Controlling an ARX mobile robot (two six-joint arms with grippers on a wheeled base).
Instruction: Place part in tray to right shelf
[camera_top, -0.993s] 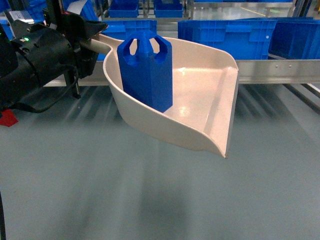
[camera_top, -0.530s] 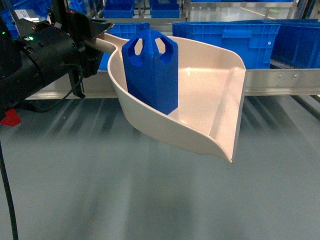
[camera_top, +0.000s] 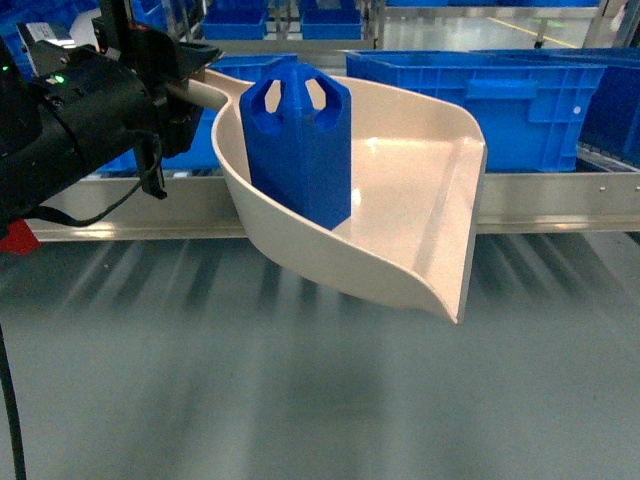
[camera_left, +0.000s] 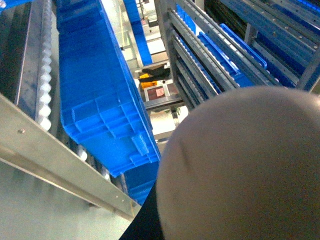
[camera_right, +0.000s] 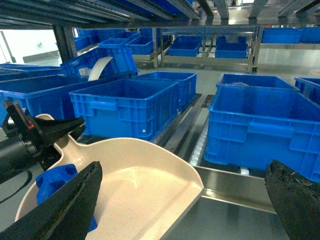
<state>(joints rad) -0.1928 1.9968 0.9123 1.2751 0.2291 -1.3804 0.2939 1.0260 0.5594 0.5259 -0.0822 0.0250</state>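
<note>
I find the left gripper (camera_top: 185, 75) clamped on the tray (camera_top: 420, 190) handle; the part (camera_top: 298, 150) stands upright inside against the back wall; rigid, light, top-heavy plastic, liable to slide on the glossy floor; right gripper (camera_right: 185, 200) spread wide, empty, facing the shelf (camera_top: 560, 200).

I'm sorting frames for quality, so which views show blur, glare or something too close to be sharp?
Head view: floor streaked with motion blur, a glare patch on the tray, the part sharp. Left wrist view: a soft beige blob, out of focus, fills the lower right. Right wrist view: the right tool's fingers blurred at the edges, the crates sharp.
</note>
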